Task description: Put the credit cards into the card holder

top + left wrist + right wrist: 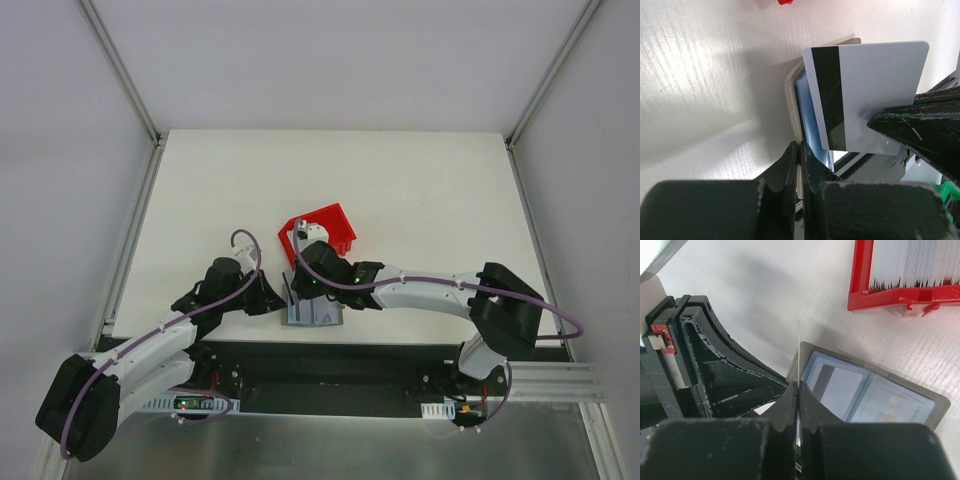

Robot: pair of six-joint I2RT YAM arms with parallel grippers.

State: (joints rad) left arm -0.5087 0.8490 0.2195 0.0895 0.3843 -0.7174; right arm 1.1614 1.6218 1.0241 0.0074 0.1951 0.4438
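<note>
Grip first: your left gripper [799, 150] was closed tight on the near edge of the card holder [791, 100], pinching the grey flap with no gap between its fingers. Just beyond those fingertips and to their right, the credit card [870, 85] stood on edge over the holder's blue inside, white with a black stripe down its left side. You had it clamped from the right by the right gripper [798, 386], which was also fully closed. From that wrist the card showed only as a thin upright line rising from between the fingertips, and you could not tell whether its lower edge touched a pocket. Directly ahead of the right gripper and slightly to its right, the holder lay open and flat on the white table [740, 285], with another striped card [837, 385] sitting in its nearer pocket. Farther ahead and to the right of the tool, well apart from the holder, stood the red bin [860, 287], packed with a row of pale spare cards [910, 262] on edge.
</note>
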